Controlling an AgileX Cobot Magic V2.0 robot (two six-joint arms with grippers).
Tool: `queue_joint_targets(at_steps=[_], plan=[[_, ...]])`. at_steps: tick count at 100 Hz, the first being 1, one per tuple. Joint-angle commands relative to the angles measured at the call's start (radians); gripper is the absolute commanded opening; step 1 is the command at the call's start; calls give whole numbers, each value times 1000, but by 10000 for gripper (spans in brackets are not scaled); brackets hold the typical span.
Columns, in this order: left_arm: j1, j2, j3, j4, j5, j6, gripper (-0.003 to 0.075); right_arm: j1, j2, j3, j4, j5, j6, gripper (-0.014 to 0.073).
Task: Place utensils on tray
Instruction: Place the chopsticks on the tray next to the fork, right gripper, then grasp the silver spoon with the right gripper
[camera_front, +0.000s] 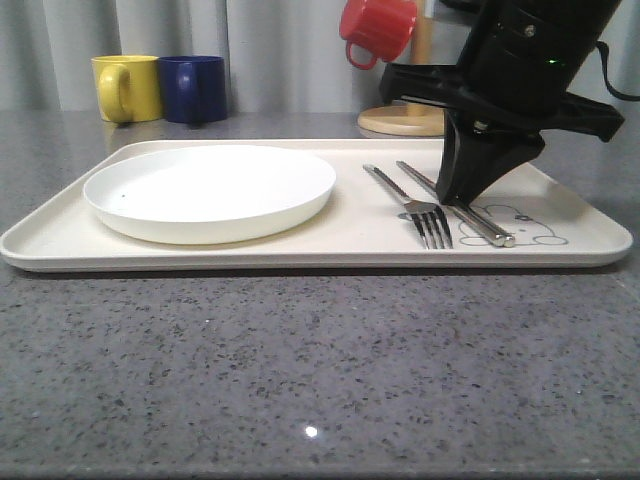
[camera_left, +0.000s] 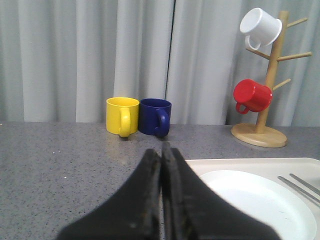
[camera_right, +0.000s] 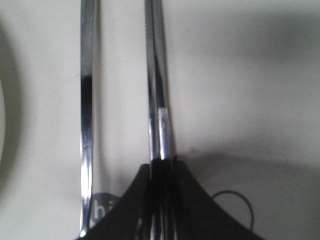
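Note:
The cream tray (camera_front: 300, 250) lies across the grey counter. On its right side, a silver fork (camera_front: 425, 215) and a pair of metal chopsticks rest side by side near the rabbit drawing (camera_front: 520, 222). My right gripper (camera_front: 455, 198) reaches down onto the chopsticks. In the right wrist view its fingers (camera_right: 137, 200) are shut on the chopsticks, with the fork handle (camera_right: 86, 100) beside them. My left gripper (camera_left: 161, 152) is shut and holds nothing, above the counter beside the tray's rim (camera_left: 240, 163).
A round white plate (camera_front: 210, 190) takes up the tray's left half. A yellow mug (camera_front: 127, 87) and a blue mug (camera_front: 193, 88) stand at the back left. Behind the tray stands a wooden mug tree (camera_left: 267, 75) with a red mug (camera_front: 377, 28) and a white mug (camera_left: 260, 27).

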Motion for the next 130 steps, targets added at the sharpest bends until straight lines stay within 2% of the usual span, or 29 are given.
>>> queue_joint_targets(at_steps=[1,19,41,52,62,78,92,106,130], plan=[[4,11,-26,-10,-64,0,-19,-1,-40,-29,4,-32,1,133],[4,11,-26,-10,-64,0,-19,-1,-60,-29,4,-32,1,262],[4,11,-26,-10,-64,0,-19,-27,-157,-48,-78,-6,0,279],[4,11,-26,-10,-64,0,-19,-104,-190,-102,-149,100,-28,279],[4,11,-26,-10,-64,0,-19,-201,-193,-147,-158,183,-115,279],[4,11,-26,-10,-64,0,-19,-385,-190,-157,-146,248,-220,279],[4,11,-26,-10,-64,0,-19,-494,-164,-157,-135,267,-287,279],[4,11,-26,-10,-64,0,-19,-544,-122,-157,-135,258,-299,279],[4,11,-26,-10,-64,0,-19,-545,-44,-157,-144,216,-316,279]])
